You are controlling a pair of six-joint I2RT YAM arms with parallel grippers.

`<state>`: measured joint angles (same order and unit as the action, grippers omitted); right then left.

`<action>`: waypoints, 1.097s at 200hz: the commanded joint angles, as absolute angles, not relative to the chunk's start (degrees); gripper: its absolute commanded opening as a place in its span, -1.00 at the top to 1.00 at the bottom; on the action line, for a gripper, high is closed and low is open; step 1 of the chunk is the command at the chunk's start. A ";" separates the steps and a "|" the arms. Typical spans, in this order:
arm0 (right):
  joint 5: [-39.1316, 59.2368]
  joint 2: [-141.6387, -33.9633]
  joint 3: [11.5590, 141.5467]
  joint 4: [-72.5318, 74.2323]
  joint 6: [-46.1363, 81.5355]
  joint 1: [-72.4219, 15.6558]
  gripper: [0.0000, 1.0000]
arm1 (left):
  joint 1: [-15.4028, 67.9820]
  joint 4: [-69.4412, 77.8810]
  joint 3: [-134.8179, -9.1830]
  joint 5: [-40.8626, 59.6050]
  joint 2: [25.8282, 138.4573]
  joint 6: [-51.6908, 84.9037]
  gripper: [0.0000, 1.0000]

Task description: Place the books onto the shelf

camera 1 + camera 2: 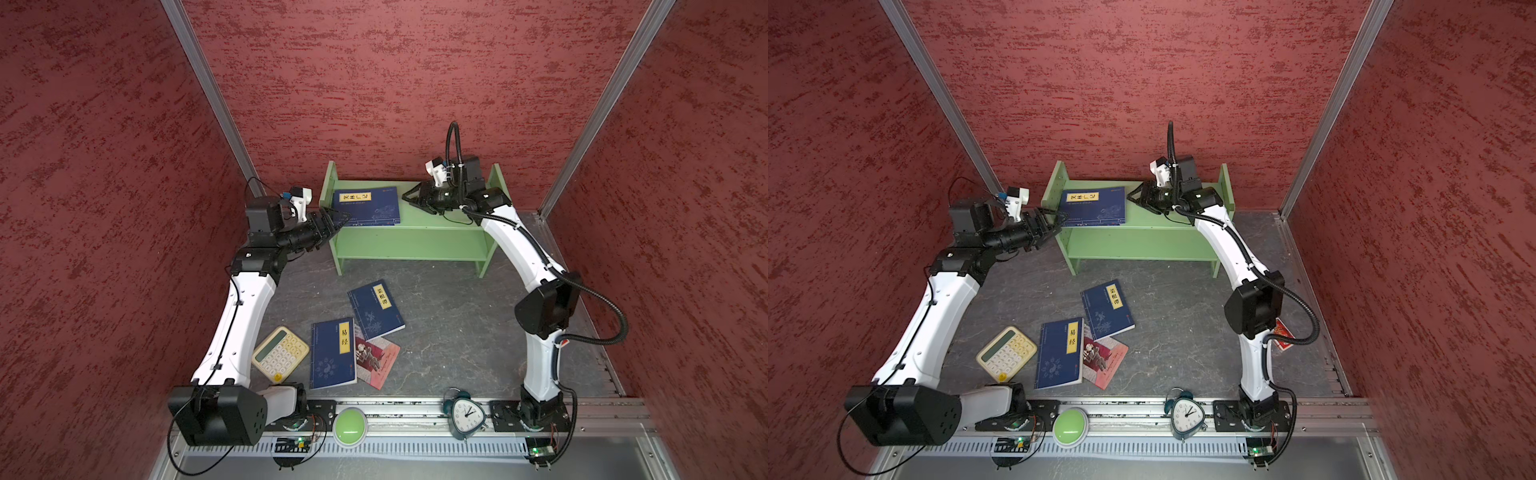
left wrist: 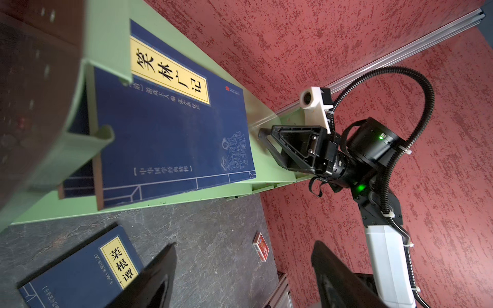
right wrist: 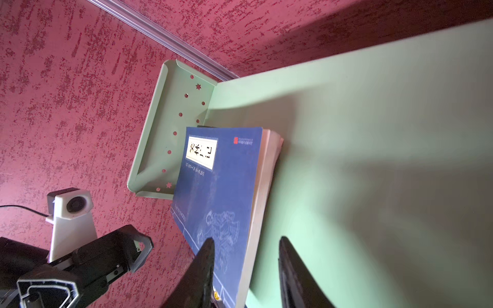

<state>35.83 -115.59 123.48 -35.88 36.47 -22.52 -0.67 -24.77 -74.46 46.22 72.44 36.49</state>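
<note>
Your right gripper [image 1: 409, 198] hovers over the top tier of the green shelf [image 1: 415, 249], just beside the right edge of the navy stack [image 1: 368, 205]; its fingers [image 3: 205, 264] stand partly apart and clamp nothing, the stack's page edge lying ahead of the gap in the right wrist view. The stack is two navy books laid flat, one on the other, at the left end of that tier, near the holed side panel [image 3: 170, 128]; the lower tier is bare.

Your left gripper [image 1: 338, 217] sits at the outer face of the shelf's left panel, near its front corner; its fingers [image 2: 160, 274] are spread wide with nothing between them.

Three books lie on the dark table [image 1: 457, 332] in front of the shelf; an angled navy book [image 1: 376, 309] is nearest the rack; a second navy book [image 1: 334, 353] lies nearer you; the red-pink book [image 1: 380, 361] is tucked partly under both.

A cream calculator [image 1: 280, 353] rests beside the second navy book; a small red box [image 1: 1283, 334] lies by your right arm; a clock [image 1: 467, 413] and a green button [image 1: 350, 426] sit on the front rail.
</note>
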 commanded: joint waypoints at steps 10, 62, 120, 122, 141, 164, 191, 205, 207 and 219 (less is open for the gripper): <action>36.97 -111.58 117.84 -30.15 36.96 -22.96 0.27 | -0.14 -23.73 -74.33 45.68 73.51 34.31 -0.60; 39.32 -113.10 117.44 -29.14 36.83 -24.12 0.28 | 0.50 -24.45 -74.10 44.69 74.16 33.13 -0.60; 38.56 -116.03 121.33 -32.69 35.18 -24.90 0.32 | 0.53 -23.90 -74.09 41.92 75.13 32.18 -0.60; 38.57 -116.11 121.40 -32.78 35.21 -24.93 0.33 | 0.51 -23.88 -74.09 41.79 75.21 32.19 -0.60; 38.24 -116.68 122.13 -33.55 34.74 -25.25 0.35 | 0.48 -23.75 -74.25 41.07 75.75 32.16 -0.60; 38.08 -116.97 122.41 -34.06 34.54 -25.44 0.36 | 0.44 -23.38 -74.43 40.98 76.37 32.43 -0.60; 38.39 -117.24 122.78 -34.01 34.70 -25.73 0.40 | 0.44 -23.04 -74.70 40.74 76.42 32.10 -0.60; 38.43 -117.38 123.11 -34.10 34.77 -25.81 0.41 | 0.31 -22.96 -74.79 40.38 76.46 31.83 -0.60; 38.41 -117.41 123.06 -34.10 34.84 -25.88 0.42 | 0.27 -22.97 -74.79 40.35 76.46 31.82 -0.60; 38.70 -117.51 123.06 -34.09 34.86 -25.99 0.45 | 0.04 -22.91 -74.88 40.26 76.61 32.04 -0.60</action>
